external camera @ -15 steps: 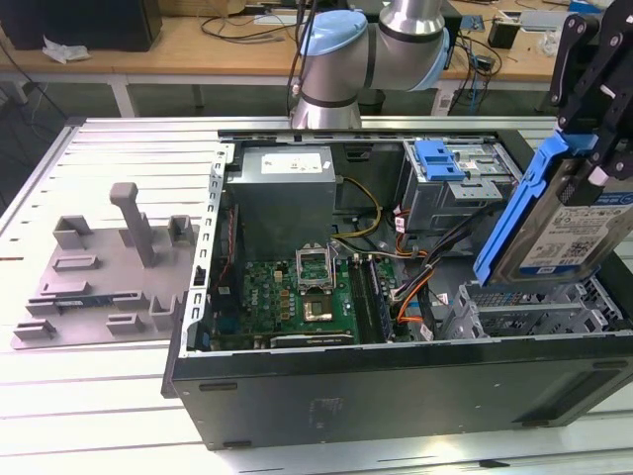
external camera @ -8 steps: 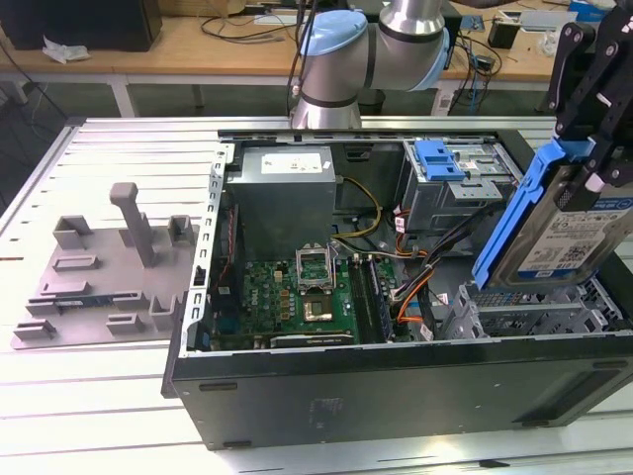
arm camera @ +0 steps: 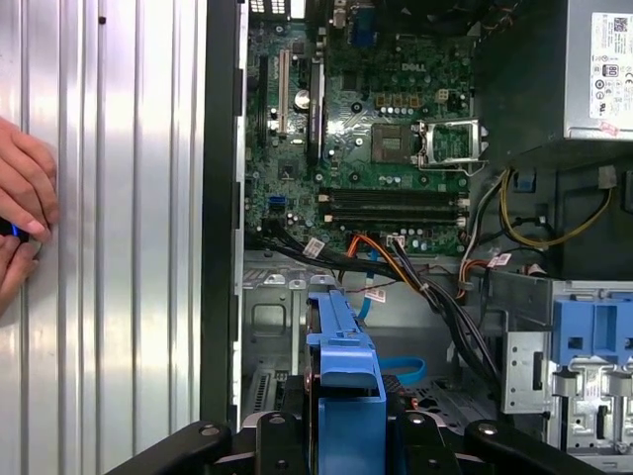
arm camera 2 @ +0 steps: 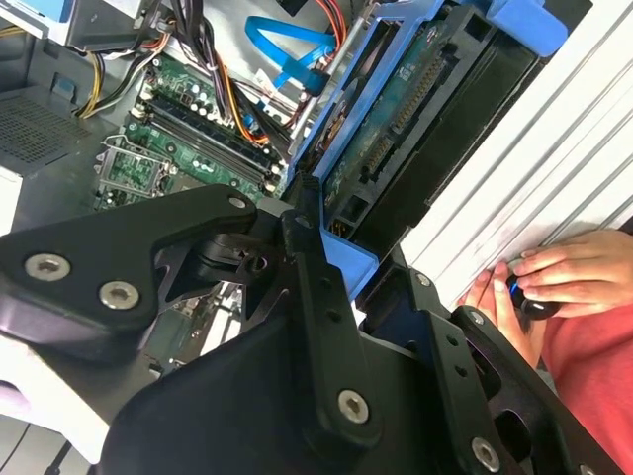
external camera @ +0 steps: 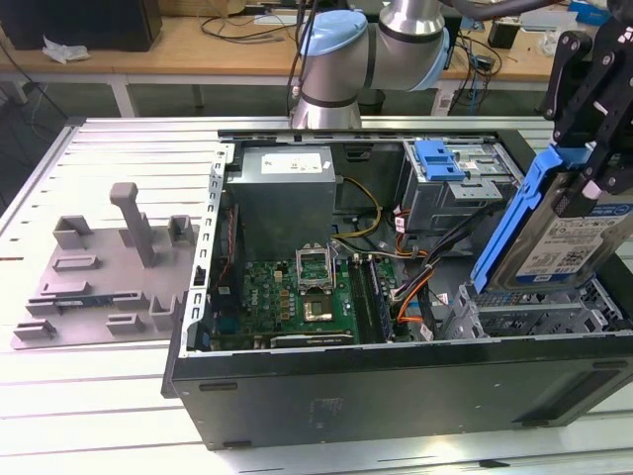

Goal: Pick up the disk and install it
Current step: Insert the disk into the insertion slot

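Observation:
My gripper (external camera: 595, 173) is shut on the disk (external camera: 569, 242), a silver drive with a white-and-blue label in a blue bracket (external camera: 514, 218). It holds the disk on edge, tilted, above the front drive bay (external camera: 539, 317) at the exterior view's right end of the open computer case (external camera: 396, 381). In the second wrist view the disk's green circuit side (arm camera 2: 396, 129) and bracket (arm camera 2: 341, 262) sit between the black fingers (arm camera 2: 302, 237). The first wrist view looks down the bracket's edge (arm camera: 341, 346), with the gripper (arm camera: 341, 427) clamped around it.
Inside the case are a motherboard (external camera: 297, 292), a power supply (external camera: 287, 193), cable bundles (external camera: 415, 267) and a metal drive cage with a fixed blue tray (external camera: 440, 158). A grey fixture plate (external camera: 109, 267) lies at the exterior view's left. A person's hands (arm camera 2: 559, 277) rest on the ribbed table beside the case.

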You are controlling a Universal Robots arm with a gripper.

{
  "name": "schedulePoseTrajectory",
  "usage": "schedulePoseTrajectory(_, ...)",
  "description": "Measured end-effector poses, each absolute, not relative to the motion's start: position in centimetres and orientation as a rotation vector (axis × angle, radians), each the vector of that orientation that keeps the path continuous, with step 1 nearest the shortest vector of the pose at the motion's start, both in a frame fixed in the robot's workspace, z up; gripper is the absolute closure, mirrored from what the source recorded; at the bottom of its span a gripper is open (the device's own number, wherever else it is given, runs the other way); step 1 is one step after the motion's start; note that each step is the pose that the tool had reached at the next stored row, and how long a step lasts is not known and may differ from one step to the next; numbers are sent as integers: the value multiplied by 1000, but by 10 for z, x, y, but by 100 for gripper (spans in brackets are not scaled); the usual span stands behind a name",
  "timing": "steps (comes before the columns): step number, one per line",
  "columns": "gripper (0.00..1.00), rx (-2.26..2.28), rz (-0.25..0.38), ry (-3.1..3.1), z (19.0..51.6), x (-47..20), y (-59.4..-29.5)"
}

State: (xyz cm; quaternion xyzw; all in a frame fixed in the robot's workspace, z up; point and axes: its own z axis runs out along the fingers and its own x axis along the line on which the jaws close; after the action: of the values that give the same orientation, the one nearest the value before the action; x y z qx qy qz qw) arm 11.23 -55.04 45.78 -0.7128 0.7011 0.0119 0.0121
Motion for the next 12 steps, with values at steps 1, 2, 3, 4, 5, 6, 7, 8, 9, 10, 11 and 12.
schedulePoseTrajectory(1,63,-2222,37,2186,457,112,-550)
schedulePoseTrajectory(2,63,-2222,37,2186,457,112,-550)
schedulePoseTrajectory(3,63,-2222,37,2186,456,113,-550)
schedulePoseTrajectory(4,63,-2222,37,2186,456,113,-551)
schedulePoseTrajectory(5,63,-2222,37,2186,455,113,-551)
schedulePoseTrajectory(6,63,-2222,37,2186,455,113,-551)
schedulePoseTrajectory(7,63,-2222,37,2186,454,113,-551)
schedulePoseTrajectory(8,63,-2222,37,2186,453,113,-551)
schedulePoseTrajectory(9,63,-2222,37,2186,452,113,-551)
schedulePoseTrajectory(10,63,-2222,37,2186,452,113,-551)
schedulePoseTrajectory(11,63,-2222,37,2186,451,113,-551)
schedulePoseTrajectory(12,63,-2222,37,2186,450,113,-551)
